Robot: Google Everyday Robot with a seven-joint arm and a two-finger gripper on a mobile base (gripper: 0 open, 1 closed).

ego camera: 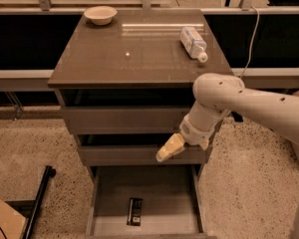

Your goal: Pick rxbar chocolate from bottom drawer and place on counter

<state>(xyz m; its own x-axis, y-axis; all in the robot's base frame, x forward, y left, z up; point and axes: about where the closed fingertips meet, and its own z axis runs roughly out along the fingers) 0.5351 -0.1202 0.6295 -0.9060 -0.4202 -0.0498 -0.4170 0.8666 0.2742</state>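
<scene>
Fig.: 1-arm robot at a 3-drawer cabinet, seen from above and in front.

Gripper: gripper (169, 148) hangs in front of the middle drawer (124, 155), above the right half of the open bottom drawer (164, 198), tip slanting down-left. Holds nothing visible; fingers spread.

Arm: white arm (249, 103) enters from the right edge, elbow beside the cabinet's right front corner.

Task item: rxbar chocolate (134, 211) lies flat on the drawer floor, near the front edge, approx. centred, long side running front-to-back. Well below the gripper and to its left; no contact.

Counter: counter (139, 59) carries a pale bowl (100, 15) at back-left and a clear bottle (194, 43) lying on its side at back-right; no bar on it.

Progress: drawer stands pulled out, so access is ready. Grasp not yet made; judged early, approach phase. Left to do: 1) descend to the bar, 2) grip it, 3) lift clear of the drawers, 4) set it on the counter.

Writing: bar wrapper dark w/ pale print toward its front end, not legible. Bottle label pale, no words readable. No brand name can be read anywhere.
</scene>
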